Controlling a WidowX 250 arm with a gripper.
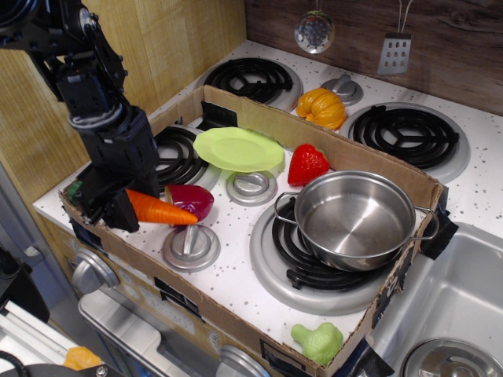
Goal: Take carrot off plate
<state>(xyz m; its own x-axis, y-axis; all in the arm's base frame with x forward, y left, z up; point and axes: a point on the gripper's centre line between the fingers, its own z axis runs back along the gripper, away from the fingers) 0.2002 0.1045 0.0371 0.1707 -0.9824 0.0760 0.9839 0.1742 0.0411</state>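
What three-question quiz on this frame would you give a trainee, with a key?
1. True or false: the carrot lies on the plate.
2. What does the gripper hold? A) strawberry B) carrot C) pumpkin
3. Fill in: the pot sits on a ____ and holds nothing.

Key:
1. False; it is held off the plate, near the front left of the stove.
2. B
3. burner

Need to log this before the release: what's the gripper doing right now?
Gripper: jaws closed on the carrot, held near the front left corner of the box, clear of the plate.
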